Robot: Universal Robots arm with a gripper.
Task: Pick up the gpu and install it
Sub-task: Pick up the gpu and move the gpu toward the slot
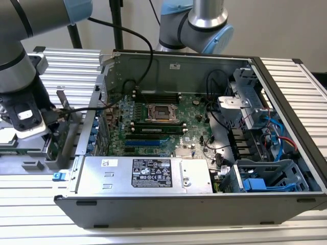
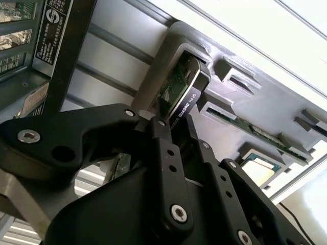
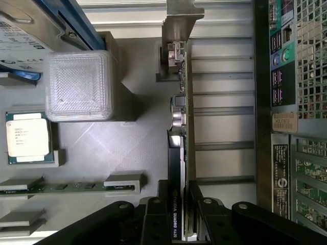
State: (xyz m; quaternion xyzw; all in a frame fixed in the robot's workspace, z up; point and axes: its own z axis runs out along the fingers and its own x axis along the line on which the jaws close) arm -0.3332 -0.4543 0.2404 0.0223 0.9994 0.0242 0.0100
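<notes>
The gpu [image 3: 175,168] bears white lettering, the power supply [image 1: 145,174] a label.

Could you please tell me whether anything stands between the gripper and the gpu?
Nothing visible does. In both wrist views the gripper straddles the edge of the gpu, which stands on edge in a slot of the grey holder beside the computer case.

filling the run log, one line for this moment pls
phase: grasp | gripper: shut on gpu | gpu: on edge in gray holder, outside pc case | installed: no
</notes>
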